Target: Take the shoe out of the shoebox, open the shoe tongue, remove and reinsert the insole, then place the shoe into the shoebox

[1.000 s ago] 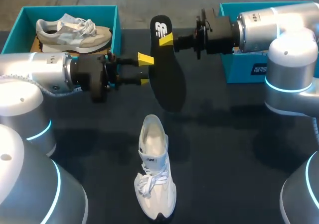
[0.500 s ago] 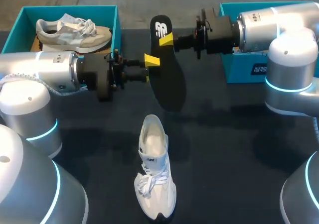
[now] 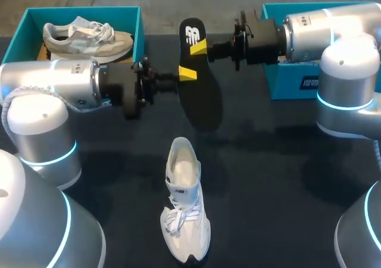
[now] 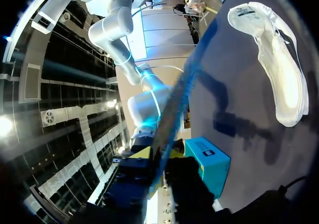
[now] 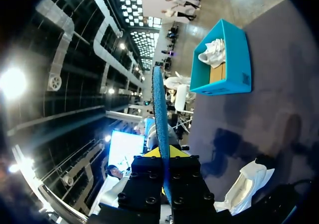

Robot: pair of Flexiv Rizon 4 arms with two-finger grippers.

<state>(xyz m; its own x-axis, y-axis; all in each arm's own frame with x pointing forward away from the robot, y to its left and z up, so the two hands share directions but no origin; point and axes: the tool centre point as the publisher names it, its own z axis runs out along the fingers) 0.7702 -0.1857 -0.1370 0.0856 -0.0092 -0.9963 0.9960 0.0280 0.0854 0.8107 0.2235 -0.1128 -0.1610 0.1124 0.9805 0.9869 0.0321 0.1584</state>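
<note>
The insole (image 3: 202, 101) is off the table, held in the air between the two arms above the dark, matte table (image 3: 286, 178). It is a thin, flat, long piece with rounded ends, black on the face seen from the head view, with a white mark near its far end. In both wrist views it shows edge-on as a narrow blue strip (image 4: 187, 84) (image 5: 158, 104). The right gripper (image 3: 199, 46) is clamped on the insole near its far end, and the strip runs straight between its two yellow tips (image 5: 163, 157). The left gripper (image 3: 186, 74) grips the insole's left edge about midway along, with one yellow tip on the upper face and a yellow tip close against either side of the strip in its own wrist view (image 4: 159, 157). The white shoe (image 3: 184, 211) lies on the table nearer the robot, well apart from both boxes. It is upright on its sole, its laces are loose, its mouth gapes open, and its upper looks soft and meshy (image 4: 279, 69). The left shoebox (image 3: 138, 36), of smooth teal card, stands at the far left corner and holds a grey and cream shoe (image 3: 86, 39). A second teal shoebox (image 3: 286, 83) stands at the far right, partly behind the right arm.
</note>
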